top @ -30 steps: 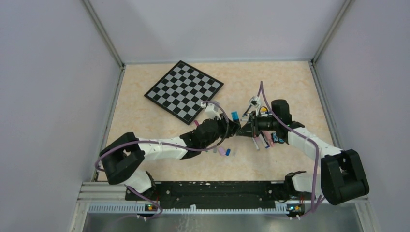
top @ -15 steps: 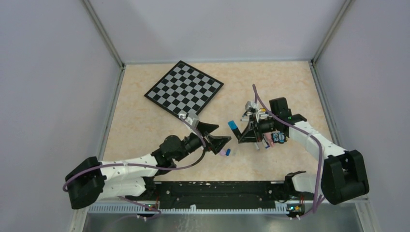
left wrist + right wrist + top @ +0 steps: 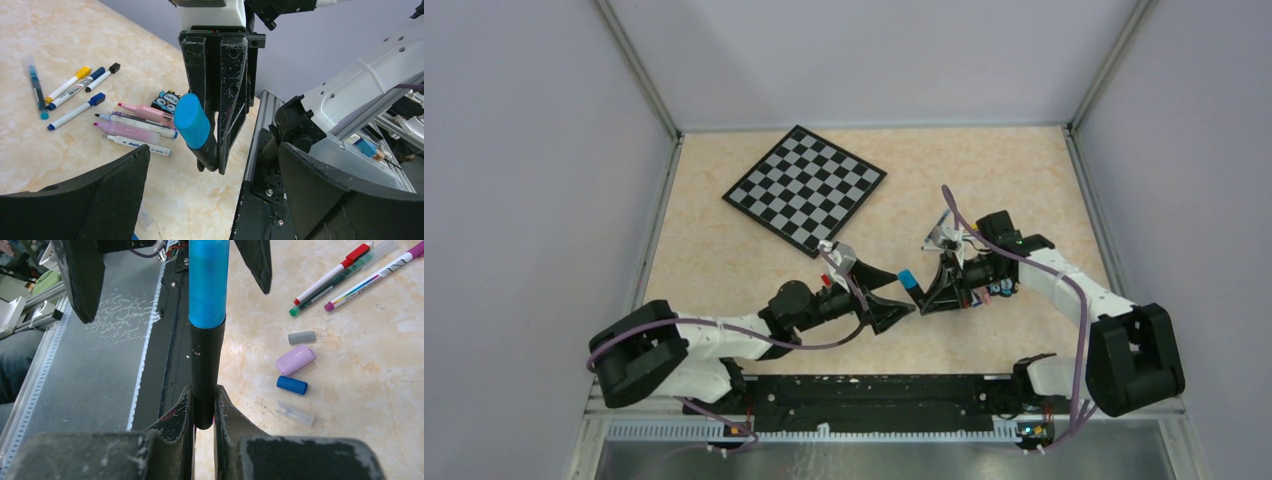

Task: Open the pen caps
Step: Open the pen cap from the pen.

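Beige marbled tabletop (image 3: 724,250) is walled in pale grey, with a checkered board (image 3: 805,187) at the back, left of centre. Near the middle, the right gripper (image 3: 204,405) is clamped on the black barrel of a thick marker (image 3: 204,365). Its bright blue cap (image 3: 191,121) is on and points toward the left arm. The left gripper (image 3: 904,298) is spread wide, one finger on each side of that cap, holding nothing. Loose on the table close by lie a grey cap (image 3: 302,337), a lilac cap (image 3: 295,360), a dark-blue cap (image 3: 292,385) and a clear cap (image 3: 296,413). Capped pens (image 3: 75,90) and pink highlighters (image 3: 129,131) lie on the right, beside an owl-like figure (image 3: 165,101).
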